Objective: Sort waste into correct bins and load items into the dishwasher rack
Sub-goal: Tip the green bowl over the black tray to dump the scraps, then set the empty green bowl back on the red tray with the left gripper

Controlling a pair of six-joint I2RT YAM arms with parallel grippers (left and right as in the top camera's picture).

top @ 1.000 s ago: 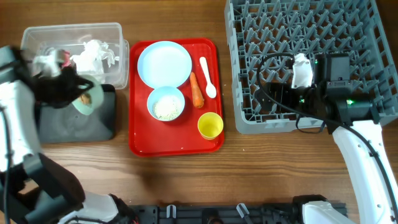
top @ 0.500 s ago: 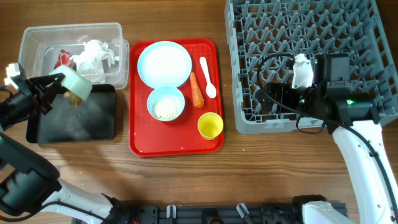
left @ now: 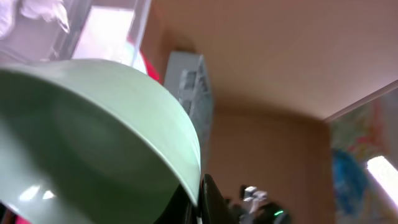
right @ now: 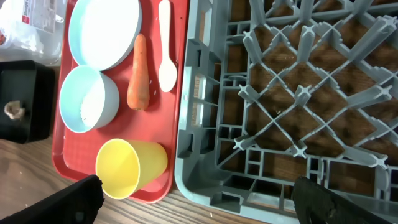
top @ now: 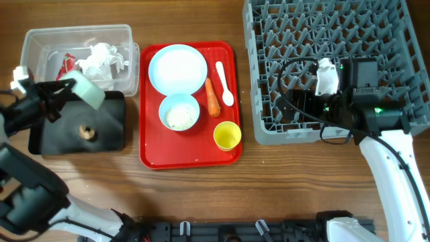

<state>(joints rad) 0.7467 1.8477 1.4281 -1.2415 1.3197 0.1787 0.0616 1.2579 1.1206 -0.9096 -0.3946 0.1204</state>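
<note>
My left gripper [top: 62, 95] is shut on the rim of the light green bowl [top: 87, 91] and holds it tilted above the black bin [top: 107, 138]; the bowl fills the lower left of the left wrist view [left: 93, 137]. A small brown food lump [top: 86, 132] lies in the black bin. The clear bin [top: 40, 42] holds the red wrapper [top: 65, 65] and the white tissue [top: 101, 57]. My right gripper [top: 300, 101] is open and empty over the grey dishwasher rack [top: 376, 27]. The plate [top: 177, 69], blue bowl with rice [top: 179, 112], carrot [top: 212, 97], spoon [top: 224, 84] and yellow cup [top: 227, 135] are on the tray.
The red tray [top: 151, 154] lies between the bins and the rack. In the right wrist view the rack's front left corner [right: 193, 180] sits next to the yellow cup [right: 130, 168] and the tray edge [right: 62, 158]. I can make out the white plate.
The left gripper has lifted and tilted the green bowl, and the brown lump has fallen from it into the black bin. The right arm has not moved.
</note>
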